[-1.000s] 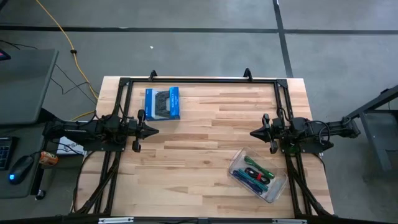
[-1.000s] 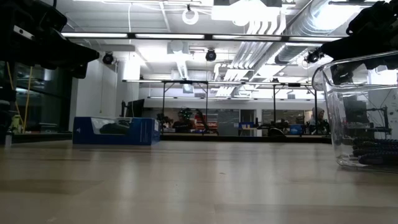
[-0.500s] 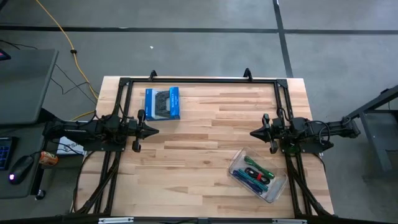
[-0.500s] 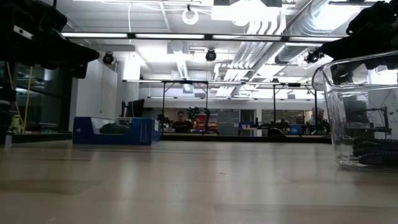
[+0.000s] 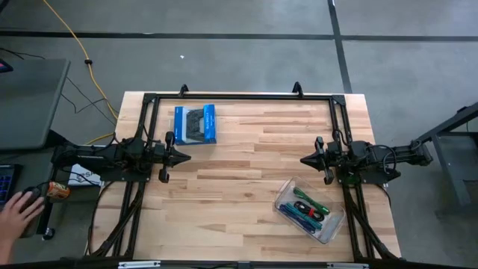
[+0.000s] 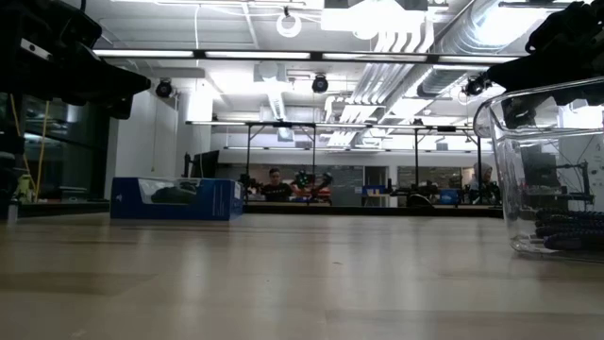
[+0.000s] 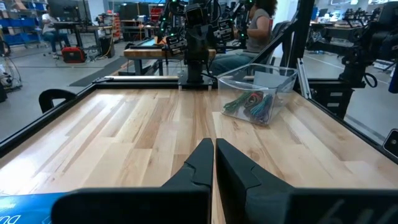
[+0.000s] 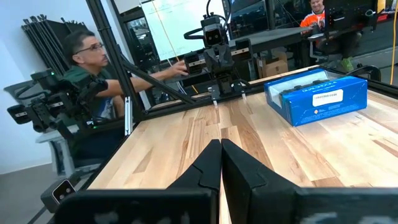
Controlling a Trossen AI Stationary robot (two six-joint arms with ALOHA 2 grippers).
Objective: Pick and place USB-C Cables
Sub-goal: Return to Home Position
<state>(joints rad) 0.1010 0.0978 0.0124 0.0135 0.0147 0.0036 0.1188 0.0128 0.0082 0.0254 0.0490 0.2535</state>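
The USB-C cables (image 5: 308, 208), green, teal and red-banded among them, lie bundled inside a clear plastic container (image 5: 287, 188) on the table's near right; the left wrist view shows the cables (image 7: 249, 104) through its wall. My left gripper (image 5: 188, 156) hovers level over the table's left side, shut and holding nothing. My right gripper (image 5: 302, 159) faces it from the right side, also shut and holding nothing, just beyond the container's far side. Their fingers meet in the left wrist view (image 7: 213, 144) and the right wrist view (image 8: 220, 144).
A blue box (image 5: 195, 124) picturing a gamepad lies flat at the far left. A black frame (image 5: 239, 95) runs along the table's edges. A yellow cord (image 5: 75, 37) trails on the floor. A person (image 8: 87, 68) sits beyond the left edge, a hand (image 5: 15, 213) on the side desk.
Both arms have kept still. A person's hand has come into the high view at the side desk left of the table, over the mouse.
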